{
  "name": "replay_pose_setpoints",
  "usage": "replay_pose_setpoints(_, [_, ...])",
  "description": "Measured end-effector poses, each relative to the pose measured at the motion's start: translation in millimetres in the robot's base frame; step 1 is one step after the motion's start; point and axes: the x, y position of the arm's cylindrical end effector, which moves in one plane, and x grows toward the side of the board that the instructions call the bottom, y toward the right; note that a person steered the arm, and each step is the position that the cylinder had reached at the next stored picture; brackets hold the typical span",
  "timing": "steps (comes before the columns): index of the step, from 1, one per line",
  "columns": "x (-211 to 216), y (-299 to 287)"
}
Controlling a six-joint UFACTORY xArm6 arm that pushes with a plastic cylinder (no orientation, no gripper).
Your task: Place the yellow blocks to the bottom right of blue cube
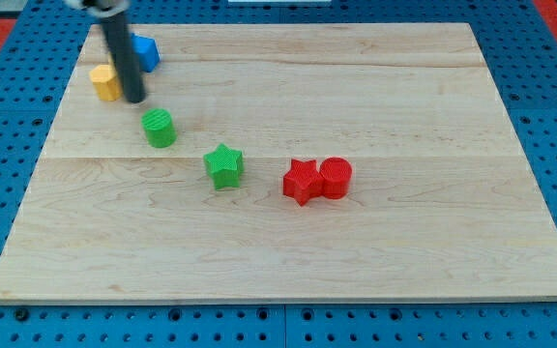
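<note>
A blue block [146,50] sits near the view's top left of the wooden board, partly hidden behind the dark rod. A yellow block [104,82] lies just below and to the left of it; its shape is hard to make out. My tip [134,99] rests on the board right beside the yellow block's right edge, below the blue block. I see part of a second yellow block behind the rod.
A green cylinder [159,128] stands just below and right of my tip. A green star [224,165] lies further right. A red star [303,181] touches a red cylinder [337,178] near the middle. The board's [433,242] edges border a blue pegboard.
</note>
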Motion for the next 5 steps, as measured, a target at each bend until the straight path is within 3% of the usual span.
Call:
replay_pose_setpoints(1, [25, -78])
replay_pose_setpoints(2, [-16, -83])
replay_pose_setpoints(3, [-96, -67])
replay_pose_setpoints(4, [-114, -40])
replay_pose_setpoints(5, [-79, 12])
